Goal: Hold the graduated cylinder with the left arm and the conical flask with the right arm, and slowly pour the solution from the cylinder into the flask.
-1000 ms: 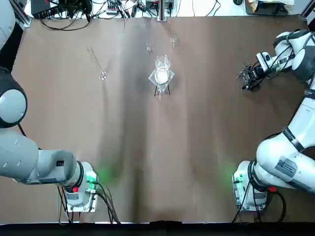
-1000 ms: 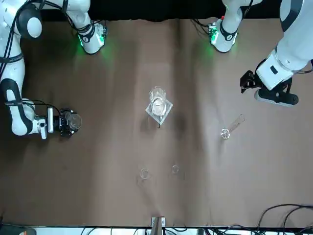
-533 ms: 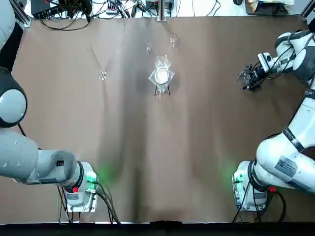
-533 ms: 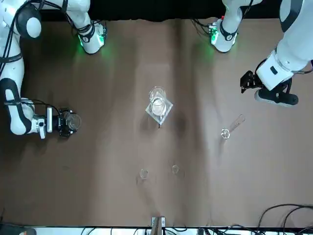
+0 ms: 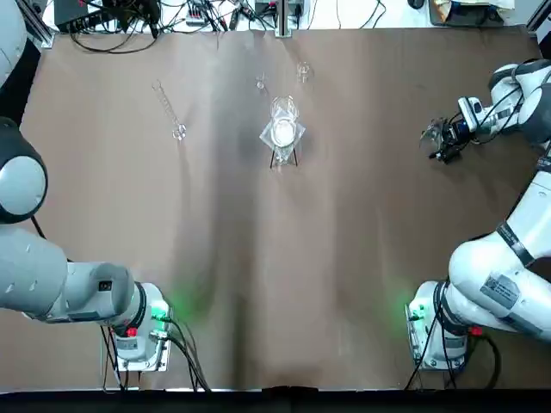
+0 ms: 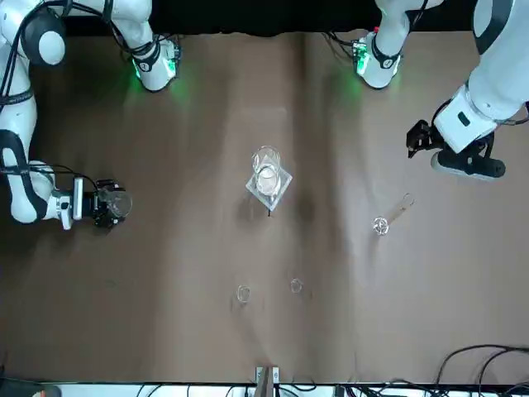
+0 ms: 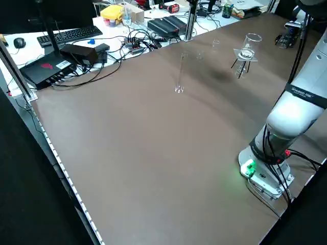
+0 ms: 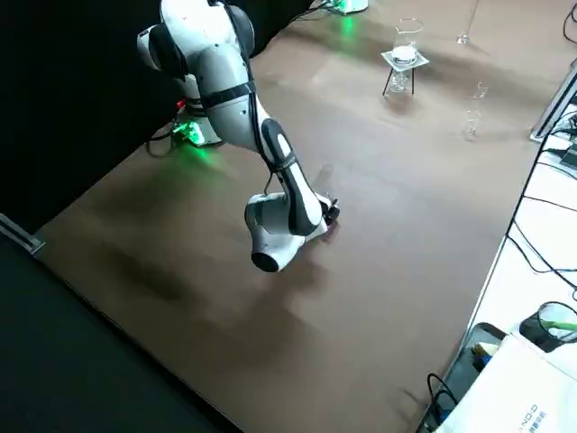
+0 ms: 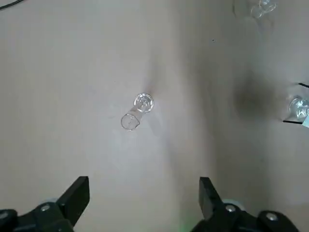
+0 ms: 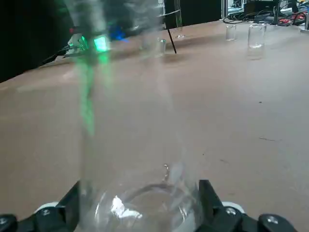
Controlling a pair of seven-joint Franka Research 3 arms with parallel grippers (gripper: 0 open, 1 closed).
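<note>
Flask (image 10: 137,145) between open right tool's fingers; cylinder (image 9: 136,110) untouched beneath wide left tool (image 9: 144,203); pouring not begun.

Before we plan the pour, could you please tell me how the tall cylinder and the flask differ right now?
The cylinder is long and very slim; the flask is short with a wide bottom. The cylinder stands free on the table; the flask sits between the right gripper's fingers. Both are clear glass.
</note>
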